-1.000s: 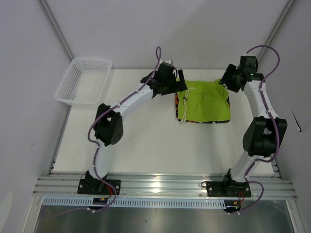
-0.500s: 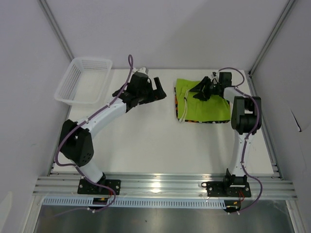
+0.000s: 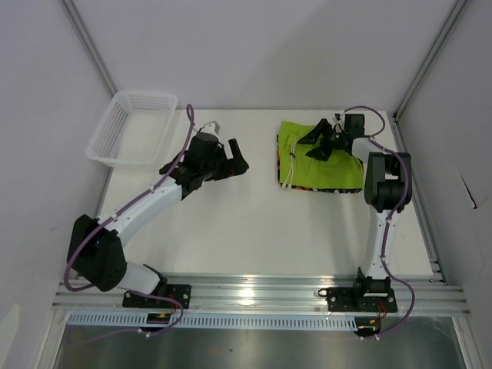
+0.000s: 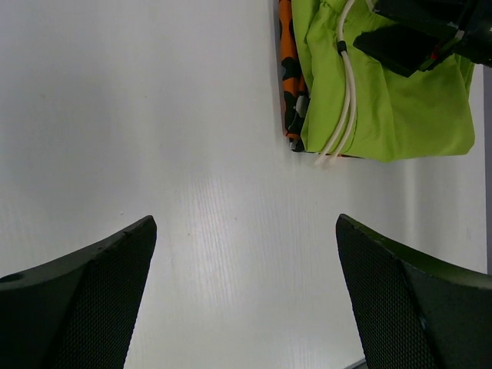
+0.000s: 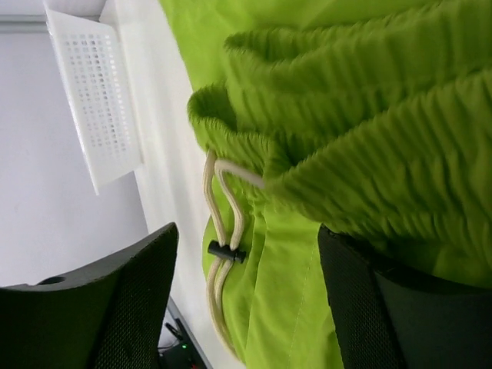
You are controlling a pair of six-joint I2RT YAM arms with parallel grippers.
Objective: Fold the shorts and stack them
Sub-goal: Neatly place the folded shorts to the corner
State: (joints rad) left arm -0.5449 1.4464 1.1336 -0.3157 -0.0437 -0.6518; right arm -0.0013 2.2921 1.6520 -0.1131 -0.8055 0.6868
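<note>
The lime green shorts lie folded on the camo shorts, whose orange and black edge shows at the left and along the near side. In the left wrist view the camo shorts' edge runs beside the green shorts. My right gripper hovers low over the green pair's far waistband, open. In its own view the right gripper straddles flat green fabric and the white drawstring, with gathered waistband bunched against one finger. My left gripper is open over bare table, left of the stack; nothing sits in it.
A white mesh basket stands at the far left corner, also seen as the basket in the right wrist view. Metal frame posts rise at the back corners. The right arm's links stand just right of the shorts.
My left gripper has drawn back from the shorts' left edge toward the left and near side. The right gripper has come down from the back right onto the green shorts, jaws now wider.
</note>
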